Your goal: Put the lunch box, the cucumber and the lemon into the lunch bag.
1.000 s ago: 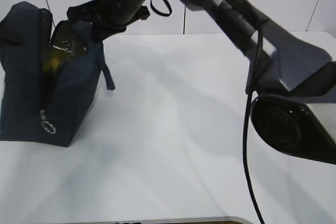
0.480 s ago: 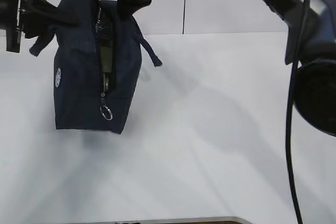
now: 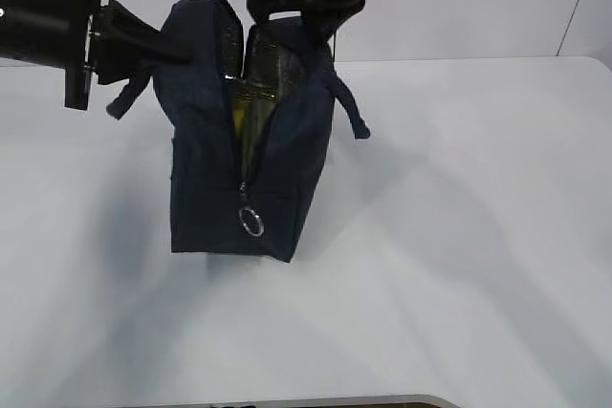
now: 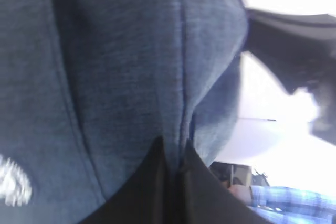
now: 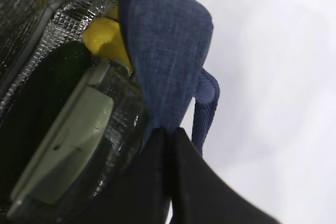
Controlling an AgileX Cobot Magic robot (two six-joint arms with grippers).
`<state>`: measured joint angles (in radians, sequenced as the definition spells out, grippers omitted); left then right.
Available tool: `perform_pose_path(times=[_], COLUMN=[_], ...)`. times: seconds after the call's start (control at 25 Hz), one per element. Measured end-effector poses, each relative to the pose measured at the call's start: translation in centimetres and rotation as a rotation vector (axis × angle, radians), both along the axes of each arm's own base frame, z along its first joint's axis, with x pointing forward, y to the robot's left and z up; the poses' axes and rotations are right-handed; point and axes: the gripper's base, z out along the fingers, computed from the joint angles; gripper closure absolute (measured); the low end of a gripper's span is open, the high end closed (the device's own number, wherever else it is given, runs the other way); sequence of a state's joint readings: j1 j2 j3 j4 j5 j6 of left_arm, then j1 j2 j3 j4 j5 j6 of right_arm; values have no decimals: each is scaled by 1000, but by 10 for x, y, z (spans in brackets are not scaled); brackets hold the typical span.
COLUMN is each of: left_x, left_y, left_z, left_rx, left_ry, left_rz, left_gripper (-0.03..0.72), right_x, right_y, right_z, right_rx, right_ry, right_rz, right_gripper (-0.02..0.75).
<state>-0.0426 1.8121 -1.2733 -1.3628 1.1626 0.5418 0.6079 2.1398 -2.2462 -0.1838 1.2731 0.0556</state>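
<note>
The navy lunch bag (image 3: 206, 188) hangs just above the white table (image 3: 459, 236), its top zip open and the ring pull (image 3: 251, 223) hanging at the front. My left gripper (image 3: 158, 45) is shut on the bag's left top edge (image 4: 126, 77). My right gripper (image 3: 304, 18) is shut on the bag's right top edge (image 5: 163, 51). Inside, against the silver lining (image 5: 31, 14), the right wrist view shows the lunch box's sage-green lid (image 5: 68, 140), the dark green cucumber (image 5: 39, 98) and the yellow lemon (image 5: 105, 40).
A bag handle (image 3: 346, 107) hangs down the right side, and also shows in the right wrist view (image 5: 205, 108). Bare white table lies to the right and front of the bag. A white wall stands behind.
The bag has moved right across the table, from the far left to left of centre, carried by both grippers; half a second ago it hung above the table, and it still does.
</note>
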Motion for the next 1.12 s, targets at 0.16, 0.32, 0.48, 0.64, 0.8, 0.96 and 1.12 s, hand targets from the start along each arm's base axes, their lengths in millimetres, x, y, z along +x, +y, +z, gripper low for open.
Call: perform_pose_path(times=[0.16,0.32,0.48,0.64,0.8,0.96,1.12], left_x=[0,5,6,8,8,7,5], left_y=[-19,-37,-47,-48,-48,-48,-49], left_z=[-11,-30,-43,-45,-45,-45,-43], left_rx=[-16,-29,-29,-20,-14,-7,-24], left_ry=[33,80,104,96,91,91,97], left_rz=[-36,-46,-69,-59,-61,-71,-101], left_gripper=[692,692,692,688,628,541,510], right_x=[1,6,9,14,15,15,14], right_y=[-22,-31,-29,-26,-26,-26,-25], right_z=[4,1,-7,-18,-19,-19,-19], right_rx=[-10,-4,-2,-11,-10,-9,7], right_ry=[9,17,29,43,42,42,51], right_rz=[-60,-115,-142,-147,-146,-148,-144], right_gripper=[731,731,731,731,706,583,439])
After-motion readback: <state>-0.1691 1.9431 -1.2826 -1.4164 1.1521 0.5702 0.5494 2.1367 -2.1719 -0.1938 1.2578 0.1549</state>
